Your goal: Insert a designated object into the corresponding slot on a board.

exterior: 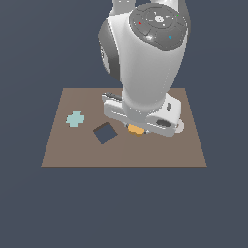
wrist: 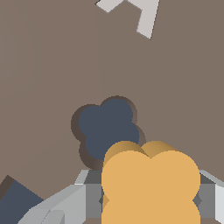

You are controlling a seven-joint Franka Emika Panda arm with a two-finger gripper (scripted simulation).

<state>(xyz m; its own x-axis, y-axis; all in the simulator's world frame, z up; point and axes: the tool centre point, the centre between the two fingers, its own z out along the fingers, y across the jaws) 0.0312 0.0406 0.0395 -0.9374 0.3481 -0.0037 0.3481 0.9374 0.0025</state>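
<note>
The orange clover piece (wrist: 151, 186) sits between my two grey fingers (wrist: 65, 205), which close on it from either side. It hangs just above the brown board (wrist: 52, 65), partly overlapping the dark clover slot (wrist: 105, 127) and offset from it. In the exterior view the orange piece (exterior: 136, 129) peeks out under my gripper (exterior: 138, 127), beside the tilted dark square hole (exterior: 105, 132). The slot itself is hidden there by the arm.
A pale teal cross piece (exterior: 75, 118) lies on the board (exterior: 160, 155) toward the exterior view's left. A white shape (wrist: 140, 13) lies on the board beyond the slot; a white piece (exterior: 179, 127) shows by the hand. A corner of the square hole (wrist: 15, 201) shows.
</note>
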